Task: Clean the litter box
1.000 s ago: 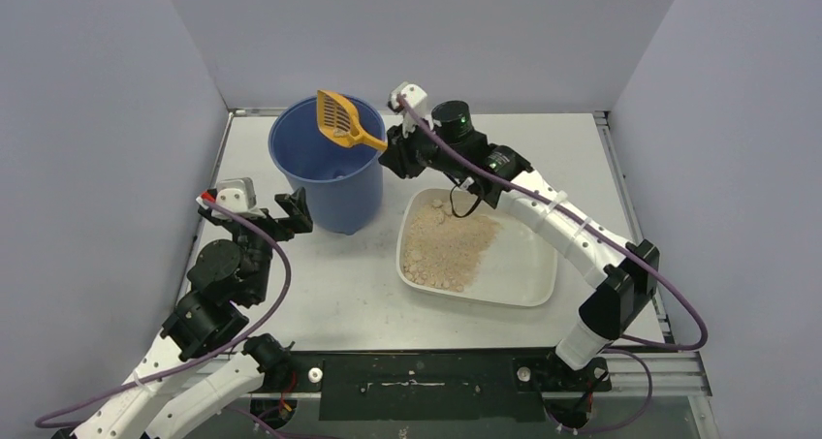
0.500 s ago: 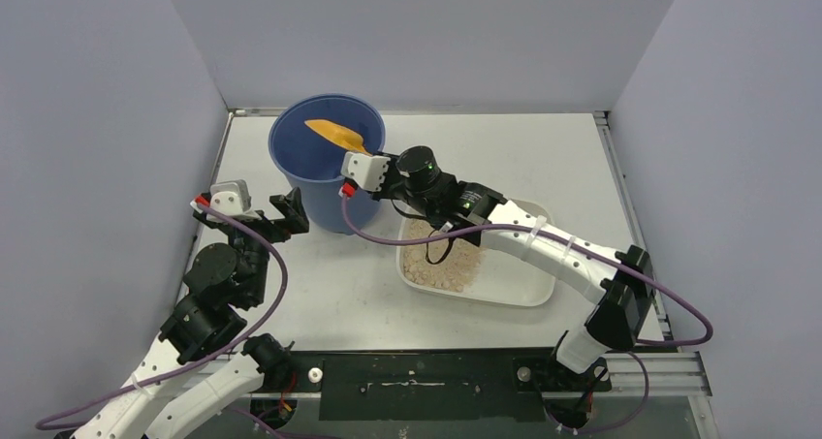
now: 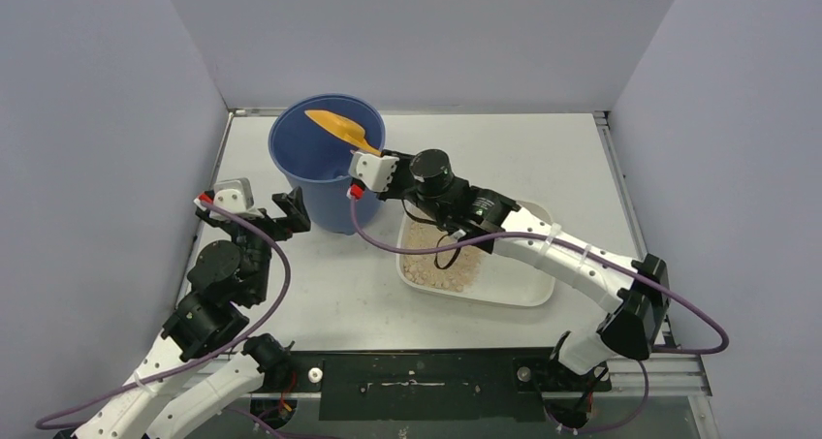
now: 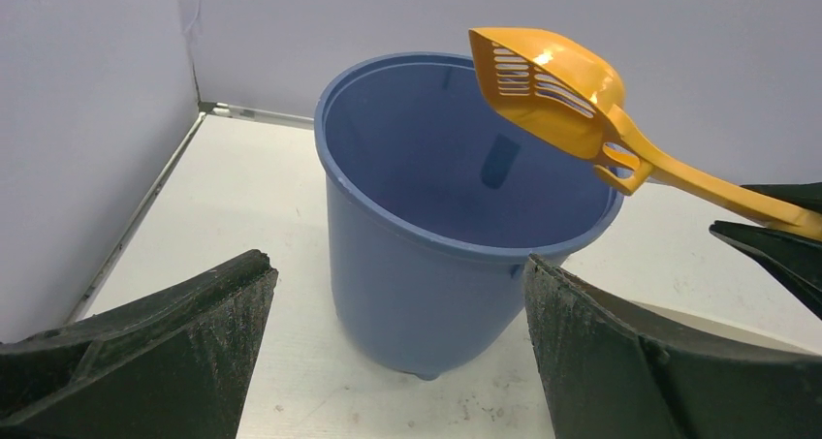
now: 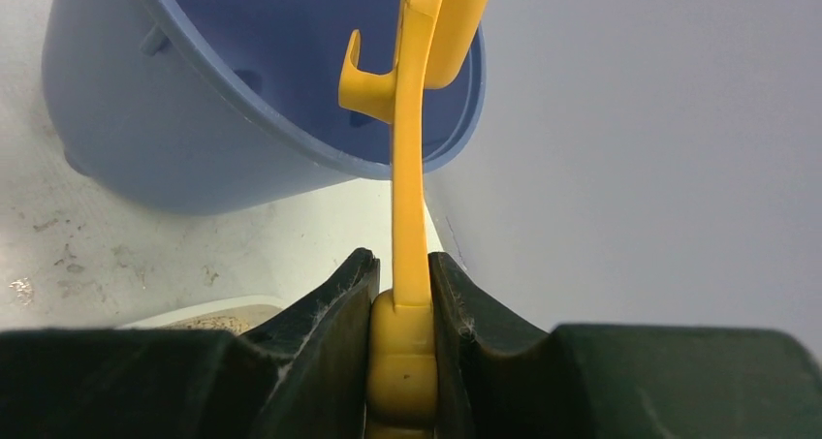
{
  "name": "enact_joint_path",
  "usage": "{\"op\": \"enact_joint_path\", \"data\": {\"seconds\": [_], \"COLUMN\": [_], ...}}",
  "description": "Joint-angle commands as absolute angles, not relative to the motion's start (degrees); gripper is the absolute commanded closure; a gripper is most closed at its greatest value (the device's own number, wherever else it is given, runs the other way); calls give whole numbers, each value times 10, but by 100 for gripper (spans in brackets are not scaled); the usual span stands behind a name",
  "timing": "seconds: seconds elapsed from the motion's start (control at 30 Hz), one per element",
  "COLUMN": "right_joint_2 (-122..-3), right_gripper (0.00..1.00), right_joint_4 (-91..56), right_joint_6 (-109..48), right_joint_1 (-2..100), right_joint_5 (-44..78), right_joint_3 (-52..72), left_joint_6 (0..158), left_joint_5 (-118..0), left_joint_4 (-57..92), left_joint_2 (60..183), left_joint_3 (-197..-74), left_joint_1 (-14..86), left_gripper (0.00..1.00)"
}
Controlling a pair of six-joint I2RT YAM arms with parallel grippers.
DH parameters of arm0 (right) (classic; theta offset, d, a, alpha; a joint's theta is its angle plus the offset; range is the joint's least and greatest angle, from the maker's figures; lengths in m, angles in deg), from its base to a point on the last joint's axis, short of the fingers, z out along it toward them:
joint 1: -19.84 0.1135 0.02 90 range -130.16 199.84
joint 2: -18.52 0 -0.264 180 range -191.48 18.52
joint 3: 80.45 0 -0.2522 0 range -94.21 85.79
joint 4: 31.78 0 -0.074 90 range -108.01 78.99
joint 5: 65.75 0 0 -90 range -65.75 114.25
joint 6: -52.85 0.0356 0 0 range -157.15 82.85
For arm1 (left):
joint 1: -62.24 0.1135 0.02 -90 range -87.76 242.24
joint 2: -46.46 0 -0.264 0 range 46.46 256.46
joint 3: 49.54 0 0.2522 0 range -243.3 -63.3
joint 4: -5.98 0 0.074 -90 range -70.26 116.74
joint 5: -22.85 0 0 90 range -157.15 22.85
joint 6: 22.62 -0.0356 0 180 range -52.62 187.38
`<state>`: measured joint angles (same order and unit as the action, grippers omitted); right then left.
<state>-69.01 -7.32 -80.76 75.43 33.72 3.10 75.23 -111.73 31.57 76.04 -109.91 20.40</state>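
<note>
Litter box [image 3: 523, 284] right of bucket, tan granules heaped at left end – more scooping probably left. Left gripper [image 3: 291, 209] spread wide, empty, beside blue bucket [image 3: 325, 182]. Yellow scoop [image 3: 337, 126] tipped over bucket mouth – dumping, apparently. Right gripper [image 5: 400, 284] clamped on scoop handle.

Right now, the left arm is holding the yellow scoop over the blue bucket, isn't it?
Not the left arm. The right fingers hold the yellow scoop over the blue bucket, clamped on its handle. The top and right wrist views show it. The left fingers are open and hold nothing.
</note>
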Motion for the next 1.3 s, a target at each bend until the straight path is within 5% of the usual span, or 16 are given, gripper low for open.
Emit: {"op": "enact_joint_path", "data": {"seconds": [0.0, 0.57, 1.27], "right_joint_2": [-625, -393, -232], "right_gripper": [100, 100, 100], "right_joint_4": [-117, -50, 102], "right_joint_6": [-767, -567, -397], "right_joint_1": [757, 748, 744], "right_joint_5": [305, 145, -53], "right_joint_3": [51, 200, 303], "left_joint_6": [749, 778, 806], "left_joint_5": [-1114, -942, -577], "left_joint_4": [289, 309, 512], "left_joint_2": [768, 816, 784], "left_joint_3": [-1101, -1121, -1193], "left_joint_1": [209, 223, 223], "left_gripper": [3, 3, 3]}}
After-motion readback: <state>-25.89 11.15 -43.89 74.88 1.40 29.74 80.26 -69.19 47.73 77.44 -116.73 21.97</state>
